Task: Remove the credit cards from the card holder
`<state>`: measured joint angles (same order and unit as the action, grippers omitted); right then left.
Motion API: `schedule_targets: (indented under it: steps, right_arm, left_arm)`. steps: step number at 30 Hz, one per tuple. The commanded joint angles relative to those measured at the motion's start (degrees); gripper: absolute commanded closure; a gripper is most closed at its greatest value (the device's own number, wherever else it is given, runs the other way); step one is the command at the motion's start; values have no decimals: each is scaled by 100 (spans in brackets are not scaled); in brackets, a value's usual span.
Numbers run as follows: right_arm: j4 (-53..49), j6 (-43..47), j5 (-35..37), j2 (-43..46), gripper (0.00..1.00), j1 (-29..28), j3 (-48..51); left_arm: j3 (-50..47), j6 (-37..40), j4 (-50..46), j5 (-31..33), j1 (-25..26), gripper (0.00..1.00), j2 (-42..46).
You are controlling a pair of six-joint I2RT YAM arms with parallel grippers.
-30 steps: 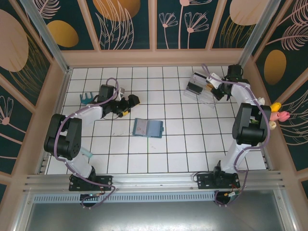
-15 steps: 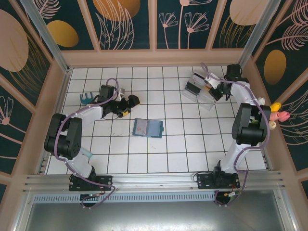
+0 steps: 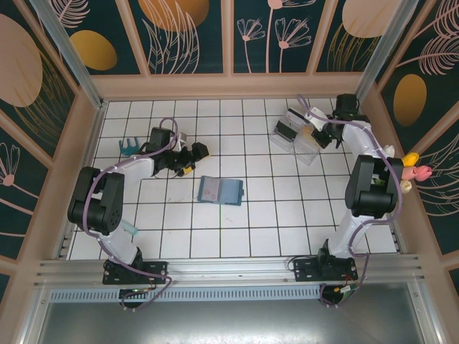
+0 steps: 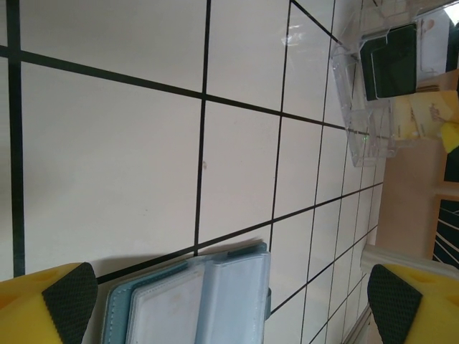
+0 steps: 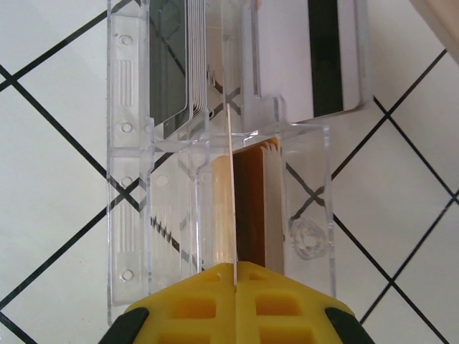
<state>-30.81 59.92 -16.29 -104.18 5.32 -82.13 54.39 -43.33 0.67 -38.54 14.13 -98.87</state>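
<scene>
The teal card holder [image 3: 220, 190] lies spread open on the tiled table [image 3: 287, 215], midway between the arms. Its pockets look pale in the left wrist view (whether any card is left inside I cannot tell). Just beyond it the left gripper [image 3: 192, 158] hovers with jaws at full spread, holding nothing. Farthest off, the right gripper [image 5: 234, 274] is pinched tight on a thin card [image 5: 231, 186] seen edge-on, poised over a slot of the clear tray [image 5: 125, 215], which holds other cards [image 5: 308, 57]. This looks like the drop-off step. The next move calls for lining the card up with the slot, letting go, then going back to the holder.
</scene>
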Motion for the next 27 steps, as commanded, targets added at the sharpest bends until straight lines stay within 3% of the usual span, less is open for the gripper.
schedule_targets:
  steps: [1, 7, 15, 22, 27]
  right_arm:
    - [98, 162, 64, 234, 97, 45, 47]
    - [179, 126, 63, 171, 93, 52, 287]
    - [268, 4, 21, 193, 72, 92, 303]
    - [330, -123, -225, 500, 71, 159, 206]
    - [649, -162, 78, 685, 71, 163, 389]
  left_arm:
    - [-43, 18, 109, -74, -60, 2, -53]
    - [-36, 18, 101, -86, -63, 2, -49]
    - [-34, 31, 93, -87, -57, 2, -27]
    - [-23, 60, 48, -49, -57, 2, -3]
    - [-35, 57, 53, -59, -55, 2, 8]
